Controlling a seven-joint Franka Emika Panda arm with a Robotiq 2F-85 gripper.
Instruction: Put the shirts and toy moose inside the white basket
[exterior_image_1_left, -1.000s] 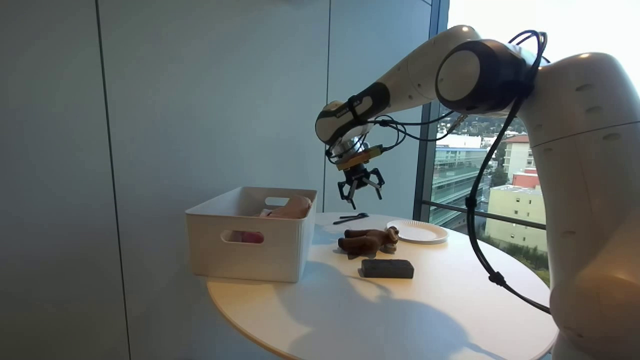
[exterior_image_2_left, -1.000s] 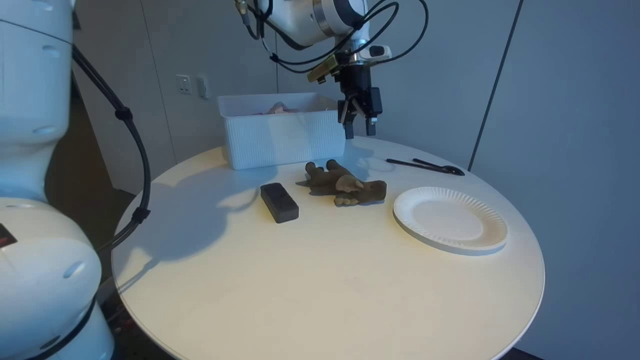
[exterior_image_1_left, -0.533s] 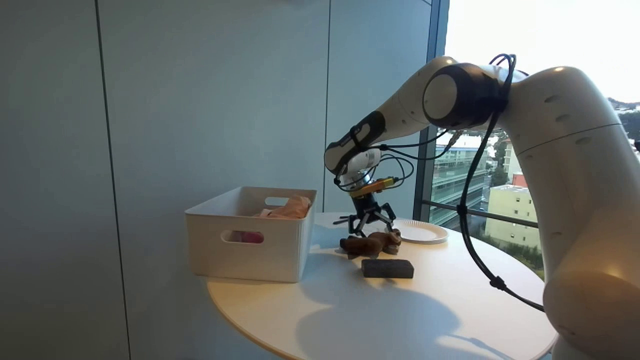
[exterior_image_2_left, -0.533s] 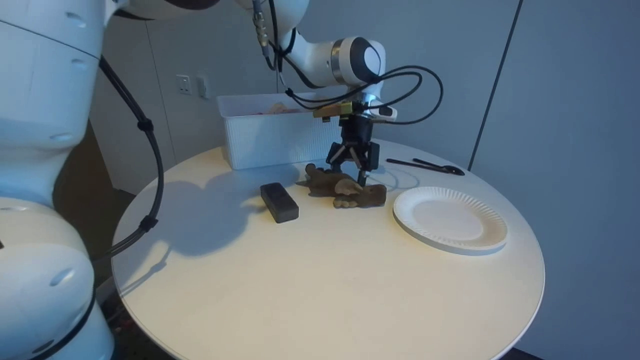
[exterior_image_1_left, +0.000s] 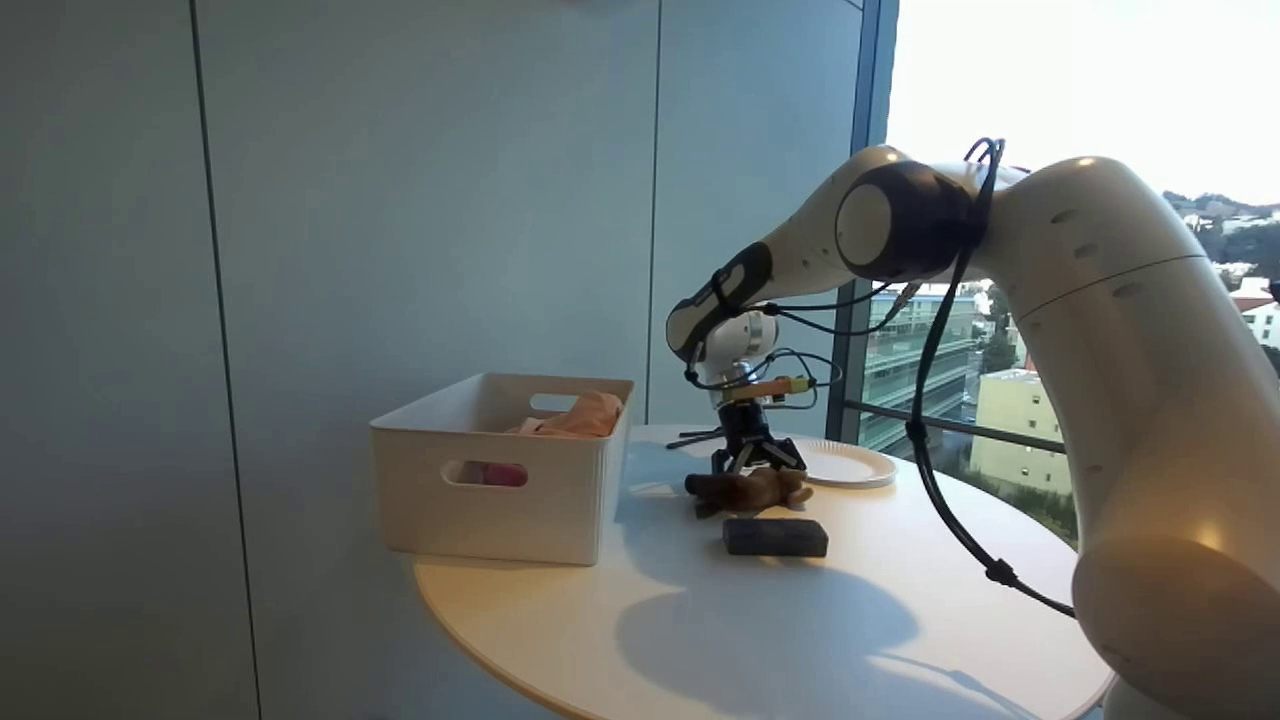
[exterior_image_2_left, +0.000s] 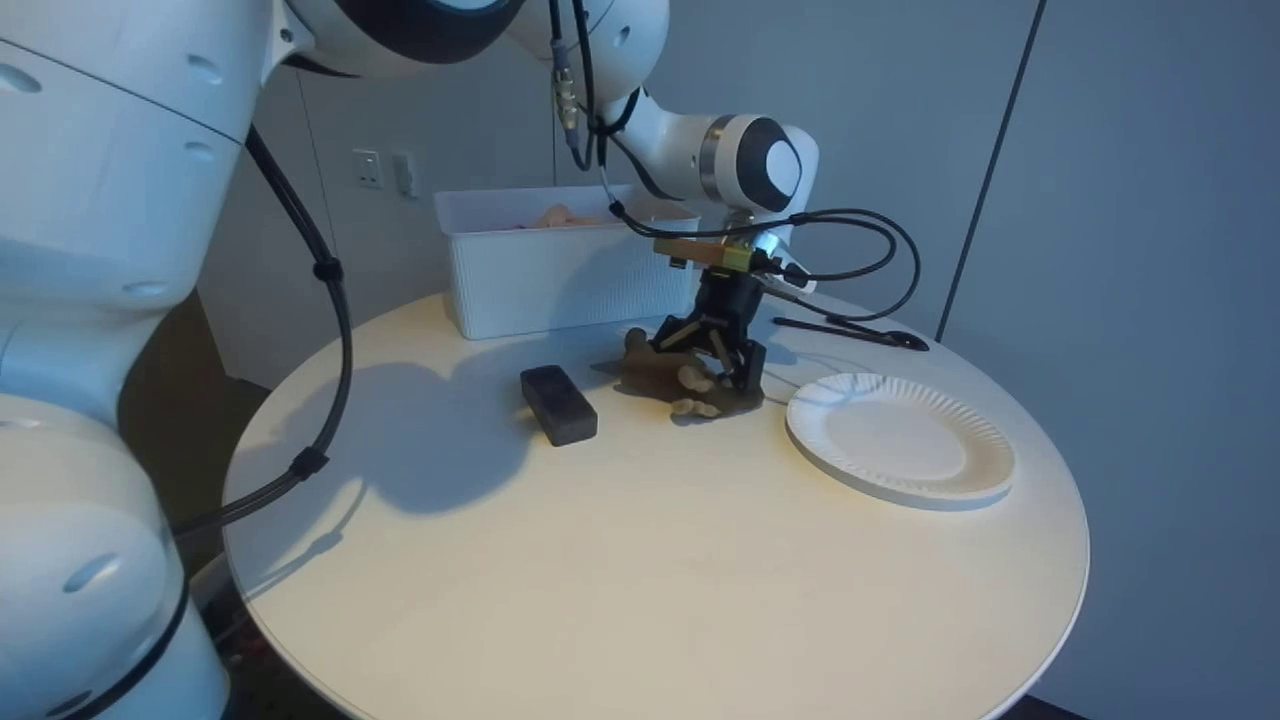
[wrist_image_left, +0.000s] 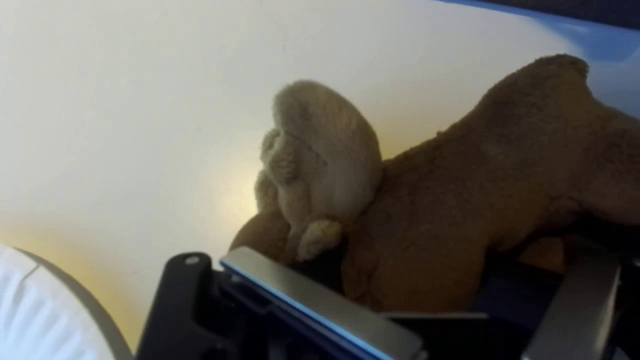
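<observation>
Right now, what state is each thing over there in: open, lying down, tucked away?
White basket, upright, open at the top.
Peach cloth, probably a shirt, crumpled inside the basket.
Pink item, inside the basket, only partly visible.
Toy moose, lying on the table, outside the basket.
Tool, open, over the moose; contact unclear.
Dark block, lying flat.
White plate, right side up.
Black utensils, lying flat.
Robot arm, bent.

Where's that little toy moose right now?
In an exterior view, the toy moose lies on the table beneath the gripper, to the right of the dark block, between the white basket and the white plate.
</observation>
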